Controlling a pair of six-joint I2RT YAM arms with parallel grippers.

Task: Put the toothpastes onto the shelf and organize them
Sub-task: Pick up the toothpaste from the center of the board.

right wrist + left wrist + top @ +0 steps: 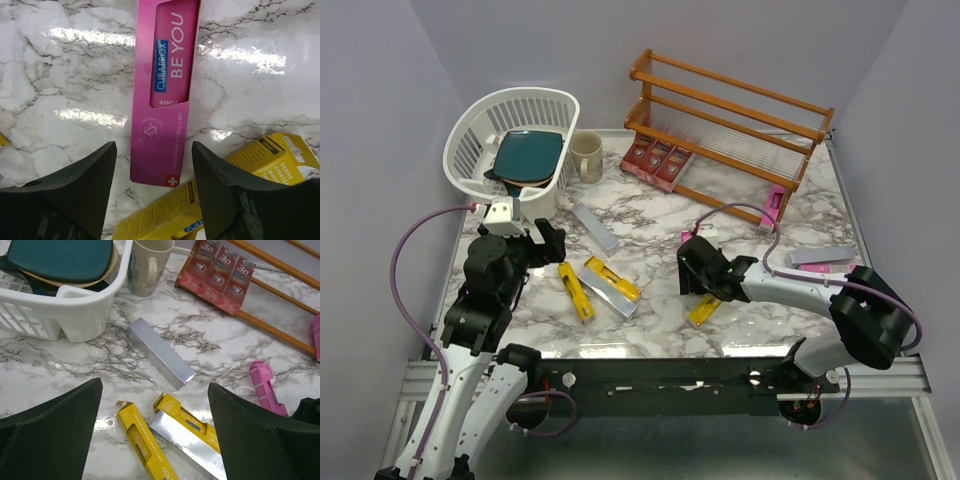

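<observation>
Pink carton [162,90] lay flat on the table [60,85], well short of the shelf [730,110], near end just beside a yellow carton [260,160]. Right gripper [154,147] was over it, pitched down, jaws apart and straddling that near end, nothing gripped. Right arm stretched low, forward and left. Left arm was folded up near its base. Left gripper [155,385] hovered jaws wide, empty, silver carton [160,352] ahead of it. Three red cartons [658,160] sat on the shelf's bottom tier.
</observation>
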